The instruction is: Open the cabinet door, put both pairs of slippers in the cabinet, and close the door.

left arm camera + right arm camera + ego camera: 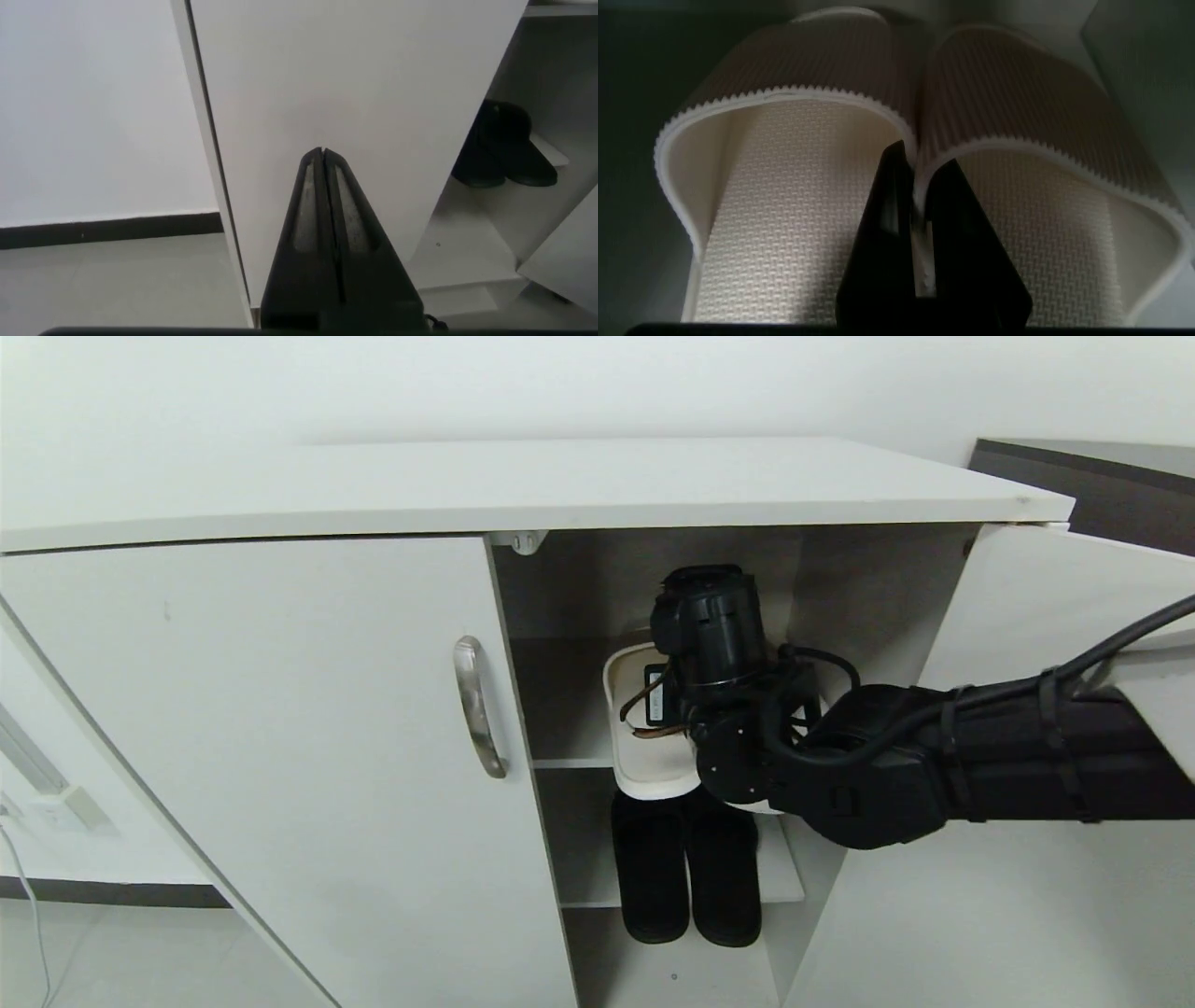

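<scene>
Head view: the white flat-panel cabinet has its right door open and its left door, with a curved metal handle, closed. A pair of cream ribbed slippers lies on the middle shelf. A pair of plain black slippers lies on the shelf below, near ends overhanging.

Left wrist view: the left gripper, pressed together and empty, faces the closed door.

Right wrist view: the right gripper pinches the cream pair's adjoining inner rims. The straps are ribbed and the footbeds pebbled.

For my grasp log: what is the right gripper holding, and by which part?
The right gripper holds the cream slippers by their two inner side edges, pinched together between its fingers.
</scene>
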`<state>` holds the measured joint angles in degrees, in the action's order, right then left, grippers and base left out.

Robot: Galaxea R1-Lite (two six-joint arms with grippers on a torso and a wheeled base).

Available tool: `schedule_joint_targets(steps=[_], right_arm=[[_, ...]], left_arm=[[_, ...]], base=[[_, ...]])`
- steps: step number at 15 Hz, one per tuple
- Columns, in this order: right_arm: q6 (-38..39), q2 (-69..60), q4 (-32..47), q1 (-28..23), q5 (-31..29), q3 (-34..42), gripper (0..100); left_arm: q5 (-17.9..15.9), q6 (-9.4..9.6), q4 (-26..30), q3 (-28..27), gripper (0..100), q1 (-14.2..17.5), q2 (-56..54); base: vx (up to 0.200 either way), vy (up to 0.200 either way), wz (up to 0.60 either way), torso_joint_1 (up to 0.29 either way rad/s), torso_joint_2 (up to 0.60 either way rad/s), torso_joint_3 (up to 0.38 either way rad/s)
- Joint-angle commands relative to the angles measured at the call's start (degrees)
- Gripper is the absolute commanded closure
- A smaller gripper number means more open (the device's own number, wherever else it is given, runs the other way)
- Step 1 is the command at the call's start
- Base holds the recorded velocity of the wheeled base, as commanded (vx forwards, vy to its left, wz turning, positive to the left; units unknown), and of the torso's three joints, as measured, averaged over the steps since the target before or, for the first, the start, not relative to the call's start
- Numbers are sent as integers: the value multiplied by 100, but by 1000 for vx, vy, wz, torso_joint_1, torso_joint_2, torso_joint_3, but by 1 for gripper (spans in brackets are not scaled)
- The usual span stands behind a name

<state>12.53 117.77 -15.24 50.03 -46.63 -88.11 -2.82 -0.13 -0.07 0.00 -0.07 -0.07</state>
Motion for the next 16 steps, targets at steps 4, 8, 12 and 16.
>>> schedule_joint_targets(steps=[4,8,12,16], right_arm=[[4,580,241,-239,31,-751,100],[-5,686,372,-327,40,-944,100],[4,659,390,-327,31,-874,0],[12,396,355,-248,31,-523,0]], left_arm=[[0,-4,-1,0,100,-1,7],[0,-4,-1,0,100,-1,7],[0,-4,-1,0,100,-1,7],[0,-4,-1,0,100,-1,7]], base=[[0,0,0,0,0,0],[0,0,0,0,0,0],[0,0,0,0,0,0],[0,0,0,0,0,0]])
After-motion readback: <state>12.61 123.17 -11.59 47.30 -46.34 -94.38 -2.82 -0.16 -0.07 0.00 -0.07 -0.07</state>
